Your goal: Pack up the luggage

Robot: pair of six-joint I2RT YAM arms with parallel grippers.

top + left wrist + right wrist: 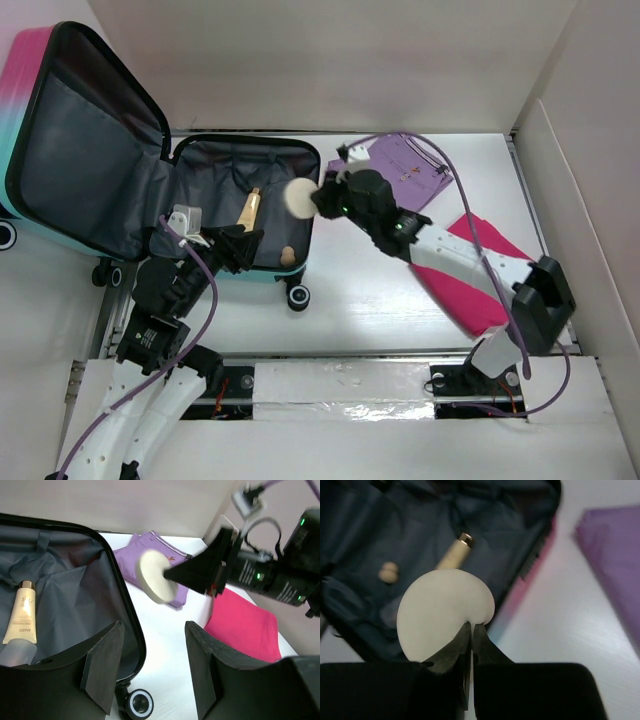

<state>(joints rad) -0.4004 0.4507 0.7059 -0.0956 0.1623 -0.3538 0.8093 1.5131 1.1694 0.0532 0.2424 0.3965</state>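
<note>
The luggage (90, 150) lies open at the left, pink-to-teal shell, dark grey lining (215, 180). In it lie a cream tube (249, 208) and a small tan object (288, 255). My right gripper (318, 195) is shut on a round cream puff (298, 196) and holds it above the case's right rim. The puff shows in the left wrist view (152, 577) and the right wrist view (440, 612). My left gripper (240, 245) is open and empty at the case's near edge, its jaws well above the rim (132, 630).
A folded purple cloth (405, 165) lies at the back centre. A folded pink cloth (470, 270) lies under the right arm. White walls enclose the table at back and right. A case wheel (297, 296) sticks out at the front.
</note>
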